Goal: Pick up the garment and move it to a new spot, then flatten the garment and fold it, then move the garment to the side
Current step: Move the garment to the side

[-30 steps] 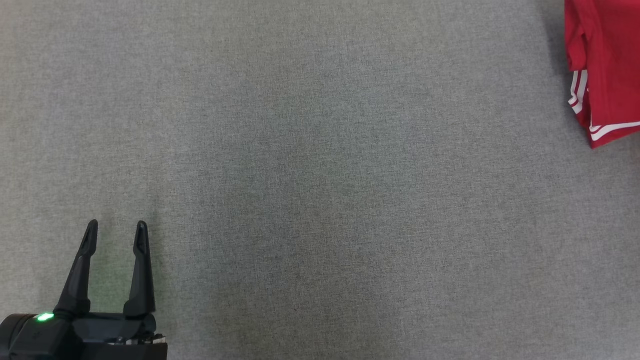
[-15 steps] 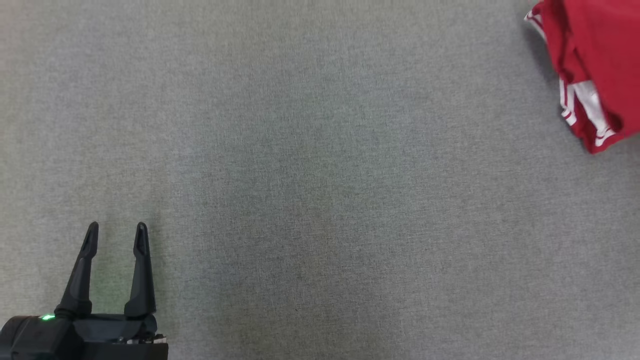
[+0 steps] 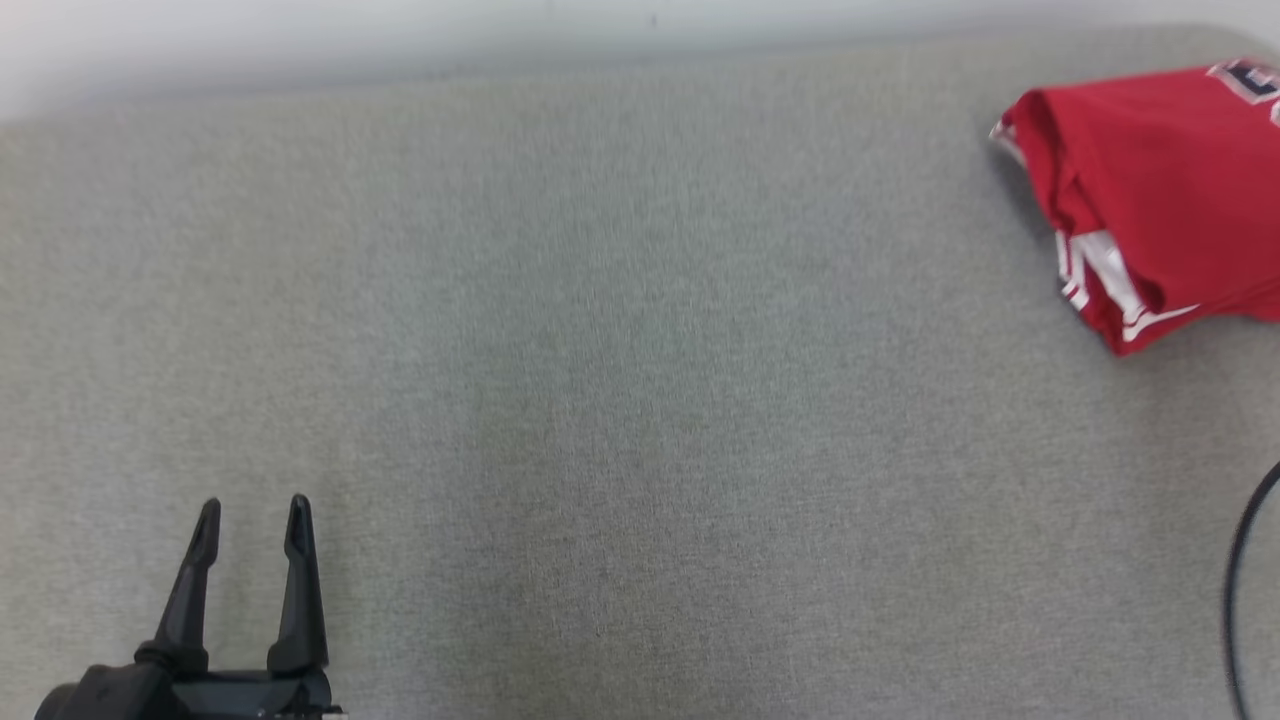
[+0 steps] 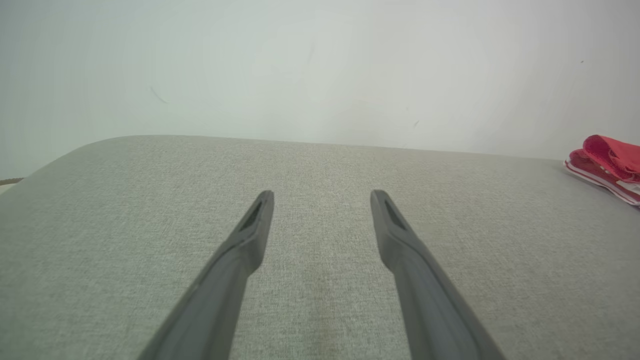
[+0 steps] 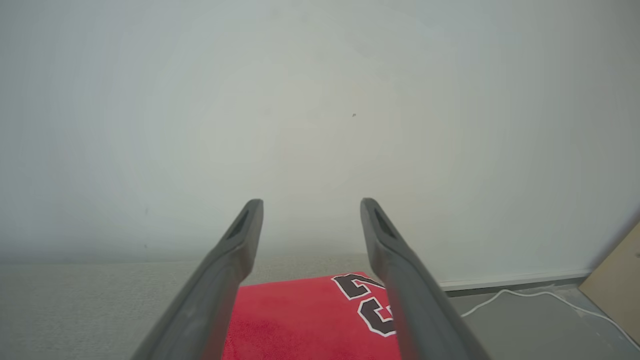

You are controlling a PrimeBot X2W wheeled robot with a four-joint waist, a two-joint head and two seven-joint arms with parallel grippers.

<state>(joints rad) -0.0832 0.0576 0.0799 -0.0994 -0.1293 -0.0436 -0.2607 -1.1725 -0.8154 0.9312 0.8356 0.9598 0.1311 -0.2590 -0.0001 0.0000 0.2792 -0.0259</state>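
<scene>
Right tool [image 5: 311, 202] spread, apparently above garment [image 5: 300, 320]

garment [image 3: 1150, 190] cut by right edge, dark cable [image 3: 1229, 590] likewise

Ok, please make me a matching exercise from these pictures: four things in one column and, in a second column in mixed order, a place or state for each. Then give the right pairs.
Things
1. left pincer
2. right pincer
3. red garment
4. white cable

Places and states
A. lying folded at the far right of the grey surface
B. open, over bare surface at the near left
C. on the floor by the wall
D. open, well above the garment

Pairs: 1-B, 2-D, 3-A, 4-C
</scene>
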